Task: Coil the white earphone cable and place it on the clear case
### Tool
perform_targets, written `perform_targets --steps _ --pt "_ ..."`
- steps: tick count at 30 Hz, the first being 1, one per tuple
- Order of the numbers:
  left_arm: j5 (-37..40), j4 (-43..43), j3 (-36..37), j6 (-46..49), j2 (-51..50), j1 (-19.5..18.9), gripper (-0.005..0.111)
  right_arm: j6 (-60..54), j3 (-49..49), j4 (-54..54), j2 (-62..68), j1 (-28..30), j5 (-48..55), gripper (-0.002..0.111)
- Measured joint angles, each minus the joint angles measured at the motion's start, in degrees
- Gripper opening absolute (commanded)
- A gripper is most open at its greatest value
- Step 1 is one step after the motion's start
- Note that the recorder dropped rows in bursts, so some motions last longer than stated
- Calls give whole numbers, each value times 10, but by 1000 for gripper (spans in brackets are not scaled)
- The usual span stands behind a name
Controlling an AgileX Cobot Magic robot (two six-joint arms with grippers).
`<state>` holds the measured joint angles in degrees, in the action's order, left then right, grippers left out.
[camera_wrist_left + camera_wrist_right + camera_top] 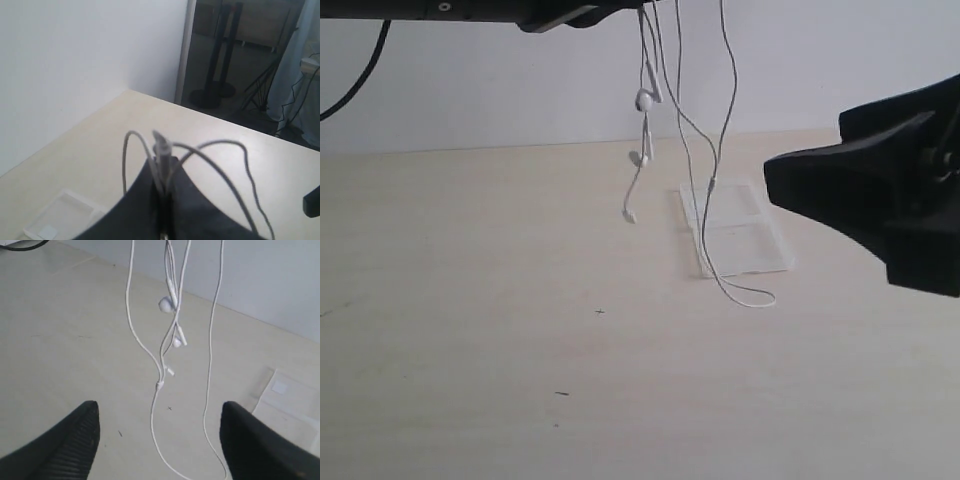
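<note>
- Exterior view cuts the left arm (470,10) off at its top edge, above the desk (470,350).
- Wide apart, the right fingers (75,440) grip nothing; the white earphone cable (160,385) hangs ahead of them.
- Only their own wrist camera shows the left fingers (190,210), pinched shut on that cable.
- Open on the desk, the clear case (740,235) lies behind the cable's lowest loop.
- Both earbuds (643,100) dangle mid-air.

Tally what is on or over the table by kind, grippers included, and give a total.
Thin white earphone cable with two earbuds: 1
Flat clear plastic case: 1
Black robot grippers: 2 (left gripper, right gripper)
Total: 4
</note>
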<state>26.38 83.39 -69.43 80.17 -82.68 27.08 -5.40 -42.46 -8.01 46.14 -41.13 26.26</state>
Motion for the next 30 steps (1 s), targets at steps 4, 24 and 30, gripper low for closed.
perform_targets --steps 4,24,30 --pt "0 -9 0 -13 4 0 0 -4 22 -9 0 0 -47 76" --pt "46 -70 -16 -20 8 -1 0 -18 39 -56 94 0 -133 76" --pt "139 -85 -17 -19 8 -39 0 -26 40 -56 97 0 -134 76"
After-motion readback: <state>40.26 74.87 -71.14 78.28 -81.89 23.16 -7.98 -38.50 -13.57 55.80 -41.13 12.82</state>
